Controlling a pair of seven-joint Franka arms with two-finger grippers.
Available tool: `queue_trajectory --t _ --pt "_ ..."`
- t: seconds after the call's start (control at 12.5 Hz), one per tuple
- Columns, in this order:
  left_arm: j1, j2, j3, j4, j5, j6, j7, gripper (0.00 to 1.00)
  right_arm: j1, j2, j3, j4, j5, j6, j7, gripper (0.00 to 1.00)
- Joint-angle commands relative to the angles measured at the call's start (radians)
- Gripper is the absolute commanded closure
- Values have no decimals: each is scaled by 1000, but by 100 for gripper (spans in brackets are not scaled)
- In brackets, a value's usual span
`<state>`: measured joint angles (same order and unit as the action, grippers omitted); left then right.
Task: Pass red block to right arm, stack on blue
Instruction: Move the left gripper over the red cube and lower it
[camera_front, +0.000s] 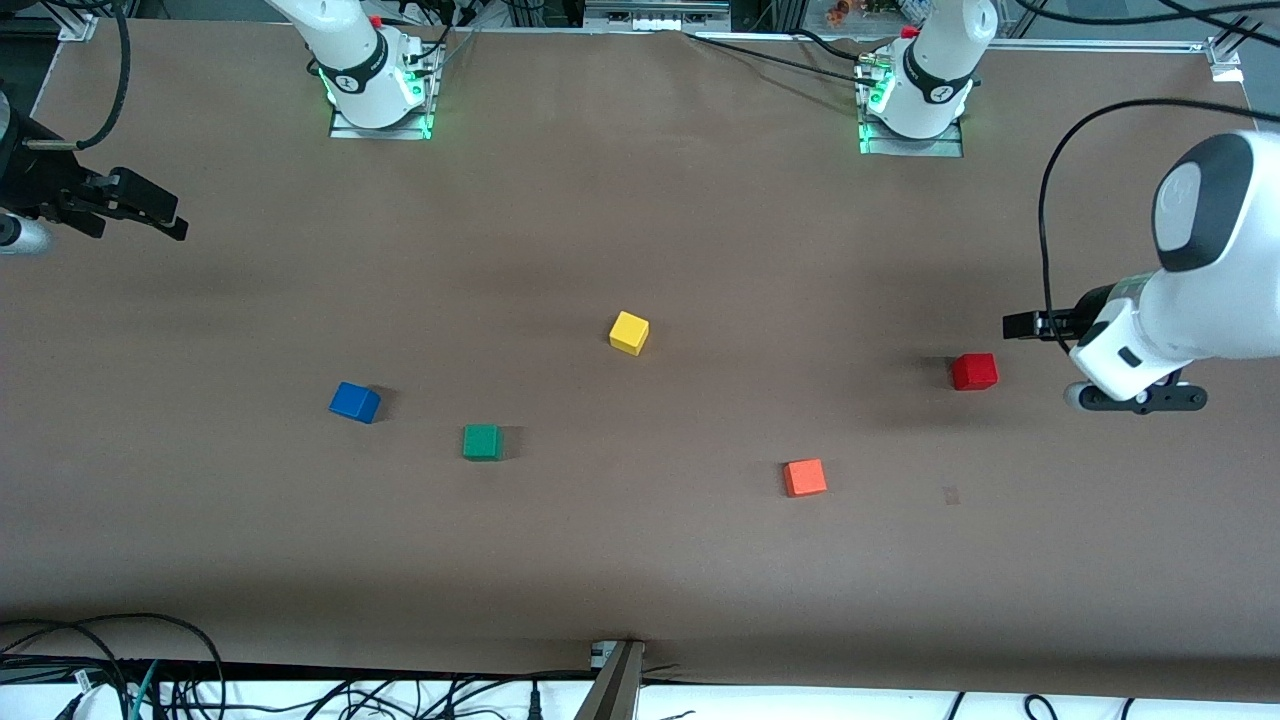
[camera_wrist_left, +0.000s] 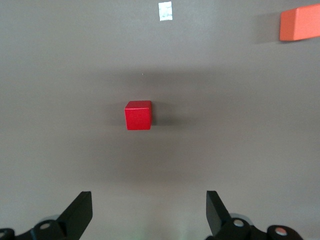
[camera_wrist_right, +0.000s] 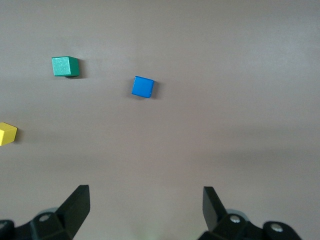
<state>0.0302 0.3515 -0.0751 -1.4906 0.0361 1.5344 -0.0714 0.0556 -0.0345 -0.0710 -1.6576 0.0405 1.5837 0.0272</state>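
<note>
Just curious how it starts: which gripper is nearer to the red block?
Left. The left gripper hangs open high above the table; the right gripper, also open, waits at the right arm's end of the table.

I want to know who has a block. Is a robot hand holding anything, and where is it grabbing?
Nothing is held. Left gripper and right gripper are open; the red block lies on the table.

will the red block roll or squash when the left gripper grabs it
Probably neither: the red block is a flat-faced cube resting squarely on the table, so rolling seems unlikely. Its crisp edges suggest it's rigid. Being small, it's probably light and may slide if nudged.
</note>
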Motion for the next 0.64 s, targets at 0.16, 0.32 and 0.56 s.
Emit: queue_trajectory --t 0.16,0.32,0.56 --pt "19 -11 -2 -121 30 105 -5 0 7 8 -6 21 -10 -10 -3 0" --pt "37 -17 -3 -227 28 229 -7 0 7 8 -6 21 -10 -10 -3 0" --pt "42 -6 1 -336 28 381 -11 0 7 8 -6 21 -10 -10 -3 0"
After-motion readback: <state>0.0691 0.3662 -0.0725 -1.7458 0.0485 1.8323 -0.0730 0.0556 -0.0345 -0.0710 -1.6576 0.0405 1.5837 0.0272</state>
